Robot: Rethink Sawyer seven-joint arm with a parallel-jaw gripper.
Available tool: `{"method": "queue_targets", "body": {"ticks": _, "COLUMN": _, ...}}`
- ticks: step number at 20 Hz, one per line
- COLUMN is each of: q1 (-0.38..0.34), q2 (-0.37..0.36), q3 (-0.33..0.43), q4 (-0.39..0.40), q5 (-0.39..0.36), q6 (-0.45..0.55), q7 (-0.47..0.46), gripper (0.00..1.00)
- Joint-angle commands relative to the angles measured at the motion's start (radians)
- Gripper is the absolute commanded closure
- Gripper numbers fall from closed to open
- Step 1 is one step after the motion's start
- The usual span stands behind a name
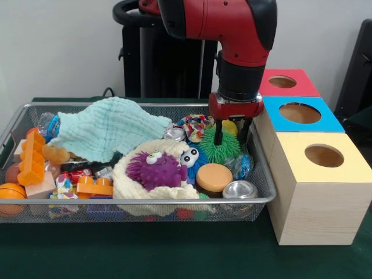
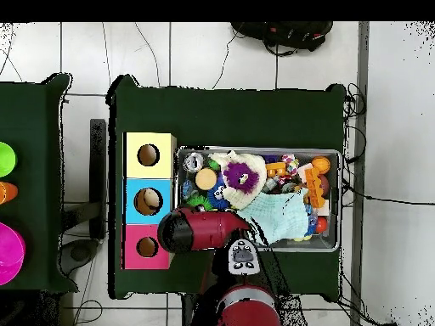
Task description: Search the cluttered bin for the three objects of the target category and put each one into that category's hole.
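My gripper (image 1: 231, 135) hangs at the right end of the wire mesh bin (image 1: 145, 201), open. Its two black fingers (image 1: 218, 133) dip onto a green spiky ball (image 1: 221, 150), and a yellow ball (image 1: 230, 125) shows behind them. Just left lie a blue spiky toy with eyes (image 1: 190, 158) and a purple fuzzy toy (image 1: 153, 170) on a cream cloth. An orange disc (image 1: 214, 176) and a silver can (image 1: 240, 189) sit near the front. Right of the bin stand the red box (image 1: 288, 82), blue box (image 1: 300, 113) and yellow box (image 1: 323, 156), each with a round hole. In the overhead view the arm (image 2: 202, 229) hides the gripper.
A mint cloth (image 1: 107, 129) covers the bin's back left. Orange bricks (image 1: 32, 158), a small basketball (image 1: 11, 193) and a water bottle (image 1: 49, 124) crowd the left end. From overhead the bin (image 2: 341, 204) lies beside the boxes (image 2: 149, 201); coloured bowls (image 2: 7, 255) rest on another table.
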Motion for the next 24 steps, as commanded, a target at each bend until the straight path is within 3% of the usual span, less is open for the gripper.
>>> {"method": "queue_targets", "body": {"ticks": 1, "q1": 0.093, "q2": -0.062, "q3": -0.027, "q4": -0.043, "q5": 0.126, "q6": 0.329, "q7": 0.236, "gripper": 0.0}}
{"method": "queue_targets", "body": {"ticks": 2, "q1": 0.073, "q2": -0.075, "q3": -0.01, "q4": 0.059, "q5": 0.076, "q6": -0.056, "q7": 0.278, "gripper": 0.0}}
{"method": "queue_targets", "body": {"ticks": 3, "q1": -0.01, "q2": -0.004, "q3": -0.004, "q4": 0.062, "q5": 0.02, "q6": -0.171, "q7": 0.242, "gripper": 0.0}}
{"method": "queue_targets", "body": {"ticks": 4, "q1": -0.021, "q2": 0.016, "q3": 0.006, "q4": 0.05, "q5": 0.017, "q6": -0.191, "q7": 0.238, "gripper": 0.0}}
{"method": "queue_targets", "body": {"ticks": 5, "q1": 0.058, "q2": 0.109, "q3": -0.084, "q4": 0.012, "q5": 0.068, "q6": -0.303, "q7": 0.322, "gripper": 0.0}}
{"method": "queue_targets", "body": {"ticks": 6, "q1": 0.054, "q2": 0.122, "q3": -0.091, "q4": 0.056, "q5": 0.01, "q6": -0.516, "q7": 0.317, "gripper": 0.0}}
{"method": "queue_targets", "body": {"ticks": 7, "q1": 0.001, "q2": 0.1, "q3": -0.036, "q4": 0.078, "q5": -0.022, "q6": -0.501, "q7": 0.298, "gripper": 0.0}}
{"method": "queue_targets", "body": {"ticks": 14, "q1": -0.028, "q2": 0.176, "q3": -0.022, "q4": -0.004, "q5": 0.013, "q6": -0.461, "q7": 0.212, "gripper": 0.0}}
{"method": "queue_targets", "body": {"ticks": 24, "q1": -0.058, "q2": 0.195, "q3": 0.002, "q4": -0.035, "q5": 0.011, "q6": -0.426, "q7": 0.167, "gripper": 0.0}}
